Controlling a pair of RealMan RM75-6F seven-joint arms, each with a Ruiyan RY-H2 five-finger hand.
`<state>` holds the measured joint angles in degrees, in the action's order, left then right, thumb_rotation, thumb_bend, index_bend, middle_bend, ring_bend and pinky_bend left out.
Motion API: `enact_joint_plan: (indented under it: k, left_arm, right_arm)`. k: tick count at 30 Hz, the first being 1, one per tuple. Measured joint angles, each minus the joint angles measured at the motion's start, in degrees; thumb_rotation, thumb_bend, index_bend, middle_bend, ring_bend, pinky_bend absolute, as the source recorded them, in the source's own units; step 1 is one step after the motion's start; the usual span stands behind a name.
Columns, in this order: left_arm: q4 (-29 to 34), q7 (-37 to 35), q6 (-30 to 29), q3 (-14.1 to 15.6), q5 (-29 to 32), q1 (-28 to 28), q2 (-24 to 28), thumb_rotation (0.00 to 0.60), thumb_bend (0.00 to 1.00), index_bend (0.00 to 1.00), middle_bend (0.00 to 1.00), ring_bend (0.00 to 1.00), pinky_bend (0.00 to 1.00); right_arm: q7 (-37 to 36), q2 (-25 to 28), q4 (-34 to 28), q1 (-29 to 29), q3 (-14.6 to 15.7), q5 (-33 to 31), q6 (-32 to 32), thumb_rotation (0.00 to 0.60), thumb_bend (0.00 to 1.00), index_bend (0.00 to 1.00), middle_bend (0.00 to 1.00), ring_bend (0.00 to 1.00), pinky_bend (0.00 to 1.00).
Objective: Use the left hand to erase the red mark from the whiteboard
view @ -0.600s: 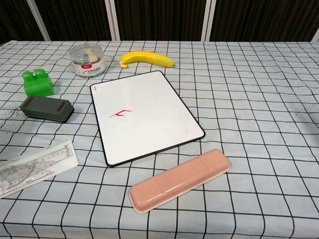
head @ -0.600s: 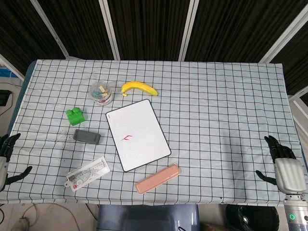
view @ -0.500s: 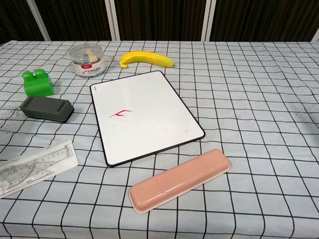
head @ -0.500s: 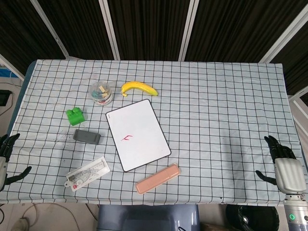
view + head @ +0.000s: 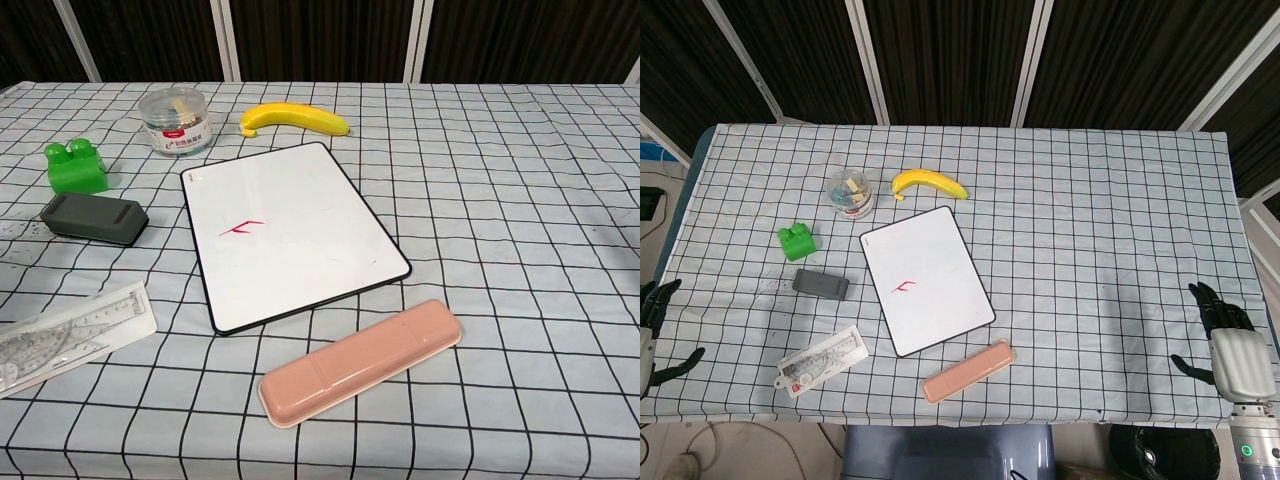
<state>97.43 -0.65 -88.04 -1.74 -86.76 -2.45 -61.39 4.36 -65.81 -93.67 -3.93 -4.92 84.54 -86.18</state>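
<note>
Since the earlier frames the left hand [image 5: 654,335] has slipped slightly lower at the table's 8 o'clock edge, its fingers apart and holding nothing, while everything on the cloth lies unchanged. It is cut off by the head view's border and absent from the chest view; the right hand [image 5: 1230,345] at 4 o'clock shows spread fingers, also empty. The whiteboard [image 5: 927,279] lies mid-table with the red mark [image 5: 904,288] near its centre, the grey eraser [image 5: 821,285] at its 9 o'clock, a pink case [image 5: 968,371] at 6 and a banana [image 5: 928,183] at 12.
</note>
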Motion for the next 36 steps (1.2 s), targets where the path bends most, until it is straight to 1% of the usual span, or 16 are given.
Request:
enact_joint_plan:
  k: [9, 14, 17, 20, 23, 31, 36]
  left_arm:
    - [-0.4, 1.1, 0.2, -0.6, 0.9, -0.2, -0.6, 0.600, 0.16, 0.00, 0.12, 0.00, 0.04]
    - [-1.1, 1.7, 0.7, -0.5, -0.5, -1.0, -1.0, 0.600, 0.16, 0.00, 0.14, 0.00, 0.04]
    - [-1.6, 2.9, 2.4, -0.5, -1.0, -2.2, -1.1, 0.600, 0.16, 0.00, 0.14, 0.00, 0.04]
    - [-1.8, 5.9, 4.9, -1.0, -1.1, -4.1, -1.1, 0.600, 0.15, 0.00, 0.14, 0.00, 0.04]
    - [-1.8, 8.9, 8.6, -1.8, -0.7, -6.7, -1.1, 0.600, 0.15, 0.00, 0.14, 0.00, 0.04]
    - [-3.3, 12.8, 20.6, -5.4, 4.9, -15.1, -1.6, 0.600, 0.13, 0.00, 0.15, 0.00, 0.04]
    - [-6.0, 13.9, 28.2, -6.8, 7.8, -20.0, -2.9, 0.600, 0.15, 0.02, 0.19, 0.03, 0.05]
  right_arm:
    - [-0.1, 0.1, -0.2, 0.0, 0.1, -0.1, 0.3, 0.600, 0.04, 0.06, 0.11, 0.21, 0.21]
    - [-0.4, 0.2, -0.5, 0.0, 0.1, -0.6, 0.7, 0.600, 0.04, 0.06, 0.11, 0.21, 0.21]
    - [-0.5, 0.3, -0.6, -0.1, 0.1, -0.6, 0.8, 0.600, 0.04, 0.06, 0.11, 0.21, 0.21]
    - [-0.8, 0.4, -0.6, 0.0, 0.1, -0.7, 0.9, 0.600, 0.04, 0.06, 0.11, 0.21, 0.21]
    - [-0.8, 0.4, -0.6, -0.1, 0.1, -0.8, 1.1, 0.600, 0.04, 0.06, 0.11, 0.21, 0.21]
    - [-0.4, 0.4, -0.9, -0.2, 0.2, -1.0, 1.6, 0.600, 0.04, 0.06, 0.11, 0.21, 0.21]
    - [0.0, 0.3, -1.0, -0.3, 0.2, -1.4, 1.8, 0.600, 0.04, 0.06, 0.11, 0.21, 0.21]
